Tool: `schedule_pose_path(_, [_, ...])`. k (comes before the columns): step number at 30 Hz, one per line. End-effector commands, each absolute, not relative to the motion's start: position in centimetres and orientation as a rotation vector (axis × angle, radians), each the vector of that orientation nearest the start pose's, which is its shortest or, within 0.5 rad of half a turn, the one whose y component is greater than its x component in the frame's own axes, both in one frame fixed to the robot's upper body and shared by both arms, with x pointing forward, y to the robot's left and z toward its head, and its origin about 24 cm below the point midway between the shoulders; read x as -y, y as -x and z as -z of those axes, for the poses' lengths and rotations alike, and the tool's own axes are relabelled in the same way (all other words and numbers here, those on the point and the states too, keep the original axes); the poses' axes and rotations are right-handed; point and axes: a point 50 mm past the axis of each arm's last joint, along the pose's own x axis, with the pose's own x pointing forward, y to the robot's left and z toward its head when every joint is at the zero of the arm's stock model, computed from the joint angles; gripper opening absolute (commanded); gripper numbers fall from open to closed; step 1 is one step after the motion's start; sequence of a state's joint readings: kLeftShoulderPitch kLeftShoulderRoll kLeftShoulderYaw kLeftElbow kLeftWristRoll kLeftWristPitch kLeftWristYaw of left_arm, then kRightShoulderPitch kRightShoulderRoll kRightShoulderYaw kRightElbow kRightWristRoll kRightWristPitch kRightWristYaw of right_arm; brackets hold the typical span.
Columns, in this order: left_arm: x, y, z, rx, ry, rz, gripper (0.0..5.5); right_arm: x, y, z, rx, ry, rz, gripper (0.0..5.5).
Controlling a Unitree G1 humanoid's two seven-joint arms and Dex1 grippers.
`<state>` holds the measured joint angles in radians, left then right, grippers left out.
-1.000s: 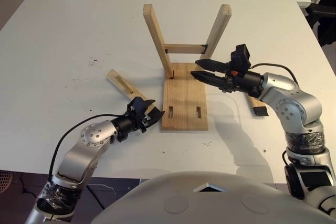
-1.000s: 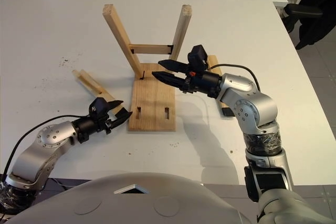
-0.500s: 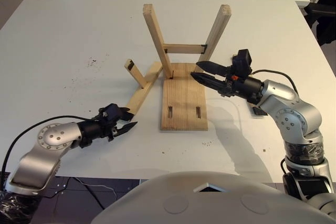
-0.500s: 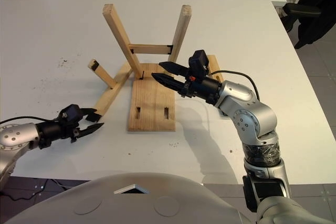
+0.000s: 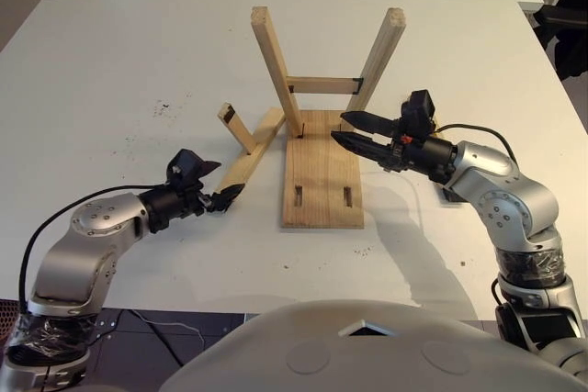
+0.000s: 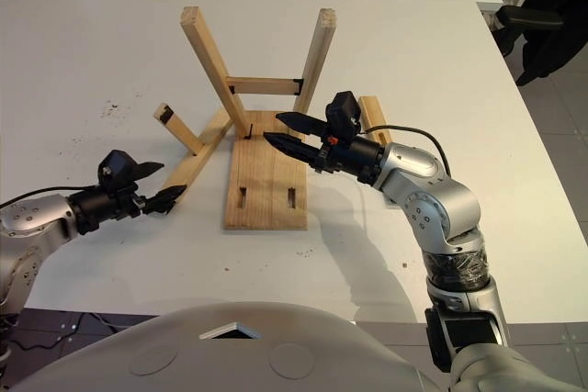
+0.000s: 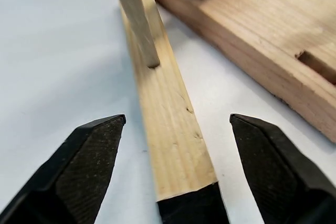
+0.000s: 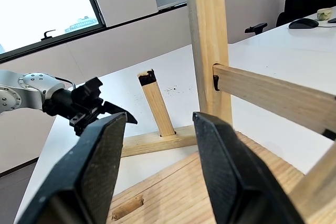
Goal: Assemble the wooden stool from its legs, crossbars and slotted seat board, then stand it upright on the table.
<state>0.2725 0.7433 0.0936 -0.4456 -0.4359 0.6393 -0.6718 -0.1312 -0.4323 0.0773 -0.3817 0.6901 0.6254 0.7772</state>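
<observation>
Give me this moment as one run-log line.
left gripper open astride loose leg end | right gripper open over seat board | two legs upright on board

Slotted seat board (image 5: 322, 181) flat at centre of table (image 5: 110, 61), two legs (image 5: 276, 66) with crossbar (image 5: 322, 85) standing at far end; loose leg (image 5: 253, 149) just left, left gripper (image 5: 230, 176) at its near end; right gripper (image 5: 337, 126) above board's far right.

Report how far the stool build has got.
Done: two legs joined by a crossbar stand in the far end of the seat board. In hand: the open left gripper straddles the end of a loose leg on the table; nothing is gripped. Left: the near slots are empty, and the whole sits upside down.
</observation>
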Motion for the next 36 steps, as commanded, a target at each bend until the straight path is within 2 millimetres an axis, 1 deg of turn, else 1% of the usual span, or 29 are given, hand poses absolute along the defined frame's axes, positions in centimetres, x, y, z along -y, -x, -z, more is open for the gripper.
schedule_pose_path(1, [-23.2, -18.4, -4.7, -0.65, -0.187, 0.611, 3.64, 12.7, -23.3, -11.8, -0.148, -0.224, -1.151, 2.33])
schedule_pose_path(5, [-23.1, -18.9, -3.3, -0.674, -0.185, 0.549, 3.64, 12.7, -23.3, -11.8, -0.148, -0.223, -1.151, 2.33])
schedule_pose_path(8, [-23.0, -19.2, -2.9, -0.661, -0.17, 0.535, 3.27, 12.6, -23.3, -11.6, -0.153, -0.22, -1.153, 2.33])
schedule_pose_path(11, [-22.5, -19.2, -3.0, -0.641, -0.133, 0.539, 2.86, 12.6, -23.4, -11.6, -0.159, -0.216, -1.161, 2.33])
schedule_pose_path(14, [-22.5, -19.4, -3.2, -0.624, -0.109, 0.52, 2.47, 12.7, -23.5, -11.6, -0.158, -0.211, -1.163, 2.33])
schedule_pose_path(16, [-22.4, -19.6, -3.4, -0.608, -0.03, 0.515, 2.1, 12.7, -23.6, -11.7, -0.155, -0.209, -1.163, 2.33])
schedule_pose_path(17, [-22.3, -19.7, -3.6, -0.601, 0.001, 0.524, 2.02, 12.7, -23.7, -11.7, -0.153, -0.209, -1.162, 2.33])
schedule_pose_path(20, [-22.1, -19.8, -4.0, -0.58, 0.088, 0.527, 2.02, 12.7, -23.8, -11.9, -0.144, -0.209, -1.16, 2.33])
schedule_pose_path(23, [-23.0, -20.1, -4.6, -0.545, 0.125, 0.484, 2.02, 12.8, -23.8, -12.1, -0.133, -0.207, -1.158, 2.33])
schedule_pose_path(25, [-24.4, -21.1, -6.2, -0.439, 0.152, 0.41, 2.02, 13.0, -23.9, -12.5, -0.117, -0.213, -1.159, 2.33])
schedule_pose_path(26, [-25.2, -21.7, -7.4, -0.36, 0.165, 0.377, 2.02, 13.2, -23.9, -12.9, -0.102, -0.218, -1.16, 2.33])
schedule_pose_path(28, [-26.6, -22.7, -10.6, -0.183, 0.208, 0.338, 2.02, 13.6, -24.0, -14.0, -0.062, -0.236, -1.17, 2.33])
schedule_pose_path(30, [-27.4, -23.1, -13.3, -0.05, 0.226, 0.345, 2.02, 13.6, -24.0, -14.8, -0.034, -0.236, -1.187, 2.33])
schedule_pose_path(31, [-27.3, -23.2, -14.4, -0.001, 0.224, 0.37, 2.02, 13.5, -24.0, -15.2, -0.023, -0.241, -1.196, 2.33])
schedule_pose_path(32, [-26.6, -23.2, -15.5, 0.043, 0.215, 0.422, 2.02, 13.4, -24.1, -15.6, -0.012, -0.248, -1.206, 2.33])
schedule_pose_path(33, [-25.4, -22.8, -16.7, 0.1, 0.21, 0.508, 2.02, 13.3, -24.1, -16.0, -0.001, -0.252, -1.218, 2.33])
schedule_pose_path(34, [-23.6, -21.9, -18.0, 0.149, 0.21, 0.639, 2.02, 13.2, -24.0, -16.5, 0.013, -0.258, -1.242, 2.53])
schedule_pose_path(36, [-19.7, -19.9, -19.6, 0.204, 0.202, 0.886, 2.02, 13.2, -23.5, -17.6, 0.041, -0.282, -1.328, 2.81])
